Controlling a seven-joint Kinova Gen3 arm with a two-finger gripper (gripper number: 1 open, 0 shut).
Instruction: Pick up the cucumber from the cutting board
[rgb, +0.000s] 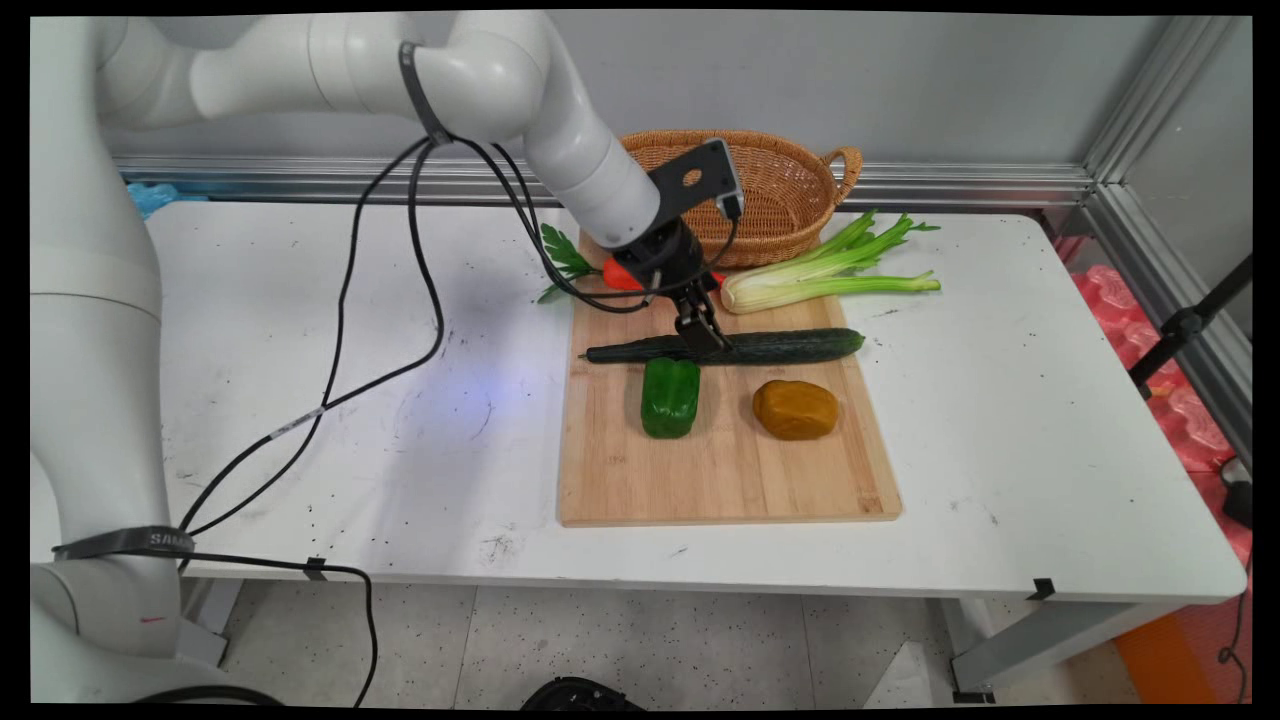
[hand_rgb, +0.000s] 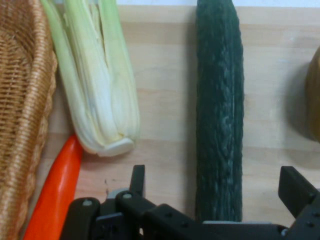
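Gripper (rgb: 703, 335) low over the cucumber (rgb: 760, 346), jaws spread wide, one finger on each side of it; in the hand view the fingers (hand_rgb: 298, 192) stand clear of the skin, with board showing between, so nothing is clamped. Cucumber (hand_rgb: 220, 110) lies lengthwise across the cutting board (rgb: 720, 470), a little behind the board's middle, its thin end reaching the board's left edge and its thick end near the right edge. Green pepper (rgb: 670, 397) sits just in front of the cucumber, left of centre; a brown potato (rgb: 796, 409) beside it to the right, apart from both. Behind the cucumber, at the board's far right corner, a celery bunch (rgb: 820, 272) lies with its pale cut end on the board and its leafy tips out over the tabletop (rgb: 1050, 420). A carrot (rgb: 622, 275), mostly hidden by the wrist, lies along the board's far edge, leaves (rgb: 563, 255) off the far left corner. A wicker basket (rgb: 790, 185) stands at the table's back edge, touching the board's far side. In the hand view the carrot (hand_rgb: 52, 195) lies between basket (hand_rgb: 22, 125) and celery (hand_rgb: 95, 80). Black cables (rgb: 380, 330) hang from the arm over the left half of the tabletop.
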